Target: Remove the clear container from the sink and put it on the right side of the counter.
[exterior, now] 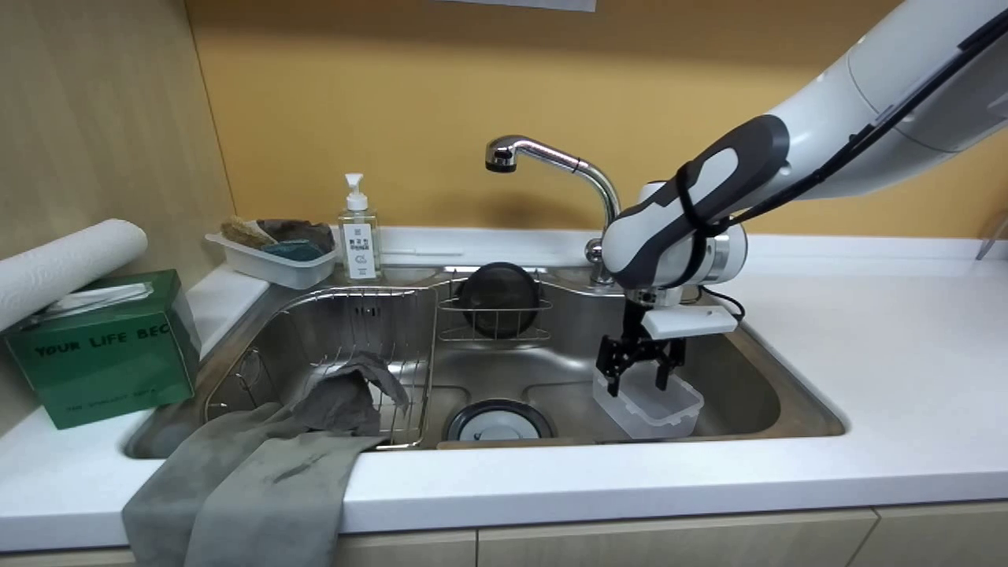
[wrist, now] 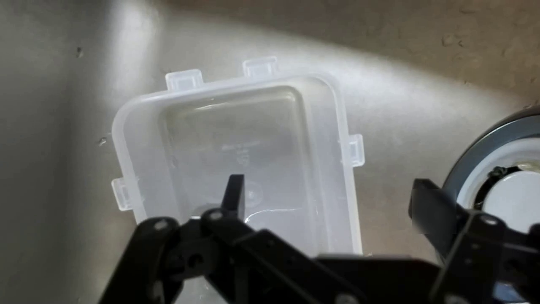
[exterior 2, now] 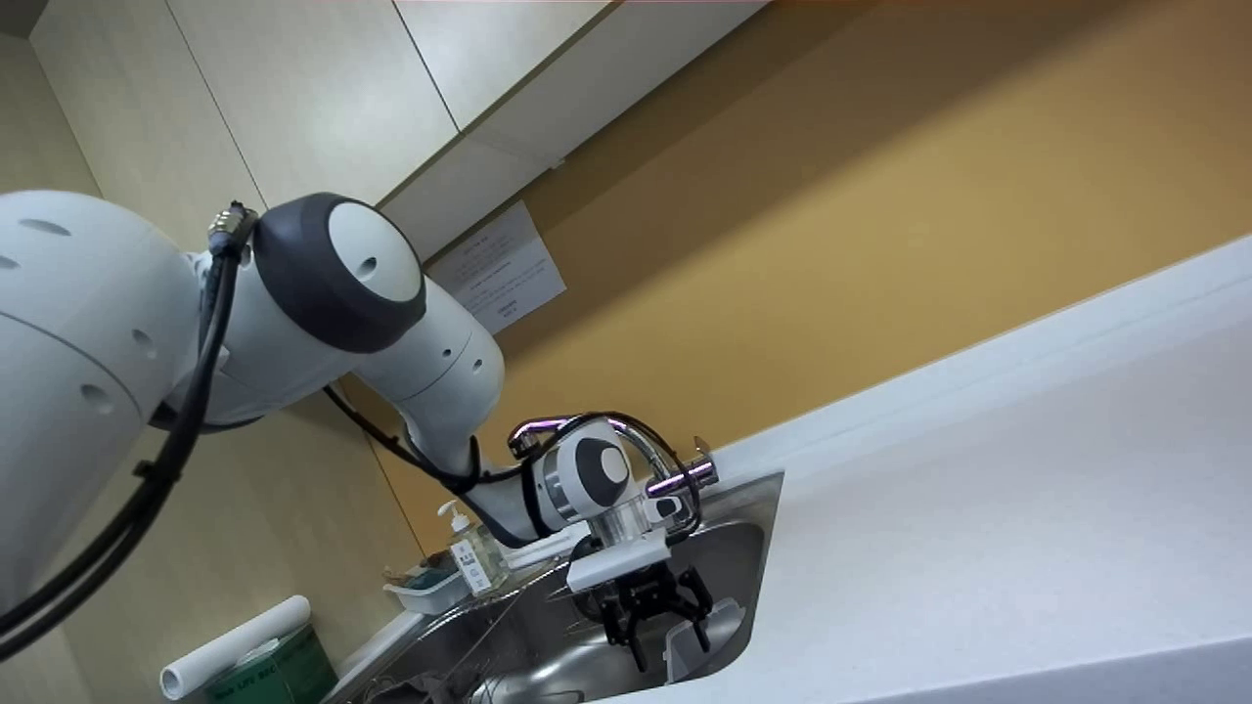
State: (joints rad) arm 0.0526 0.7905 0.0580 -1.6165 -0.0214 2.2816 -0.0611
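The clear container [exterior: 669, 424] sits on the floor of the steel sink [exterior: 504, 366], at its right end in an exterior view. It also shows in an exterior view [exterior 2: 724, 624] and in the wrist view [wrist: 253, 122], where its near end is hidden by the gripper. My gripper [exterior: 637, 386] is open and empty, pointing down at the container, also seen in an exterior view [exterior 2: 673, 653]. In the wrist view the gripper [wrist: 328, 185] has one finger over the container's inside and one outside its right wall. Whether the fingertips are below the rim I cannot tell. The white counter [exterior: 906, 354] surrounds the sink.
The chrome faucet [exterior: 567, 161] stands just behind the arm. The drain [exterior: 499, 425] is left of the container. A wire rack [exterior: 431, 362], a black round item [exterior: 500, 299] and grey cloth [exterior: 283, 465] lie further left. Soap bottle [exterior: 360, 244], pale tray [exterior: 291, 268] and green box [exterior: 110, 354] stand at left.
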